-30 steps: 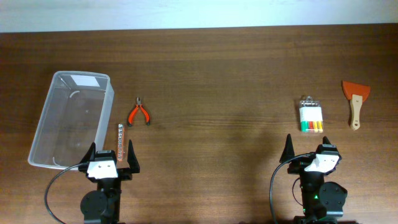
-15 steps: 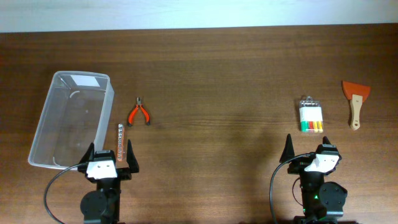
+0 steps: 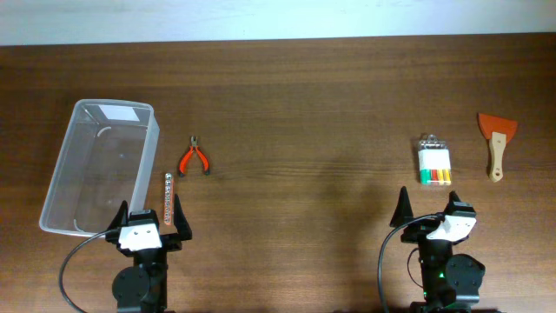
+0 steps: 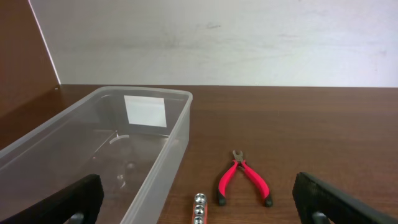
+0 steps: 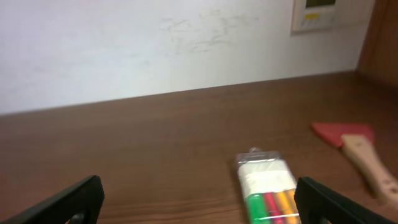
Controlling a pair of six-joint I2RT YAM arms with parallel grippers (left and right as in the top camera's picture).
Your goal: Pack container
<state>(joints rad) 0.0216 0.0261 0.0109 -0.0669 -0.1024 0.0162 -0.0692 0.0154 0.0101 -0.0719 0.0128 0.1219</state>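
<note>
Running off-frame, the container [image 4: 177,146] shows only partly.

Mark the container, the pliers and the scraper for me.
container [image 3: 97,174], overhead view, bare floor of the clear bin.
pliers [image 3: 195,154], overhead view, where the red handles meet.
scraper [image 3: 496,155], overhead view, wooden handle.

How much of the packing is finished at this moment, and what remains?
Nothing looks done: the container is empty. Nothing is in hand: the left gripper and the right gripper are open and hold nothing. Probably left to pack: the pliers, the thin strip, the marker pack and the scraper, all on the table.
</note>
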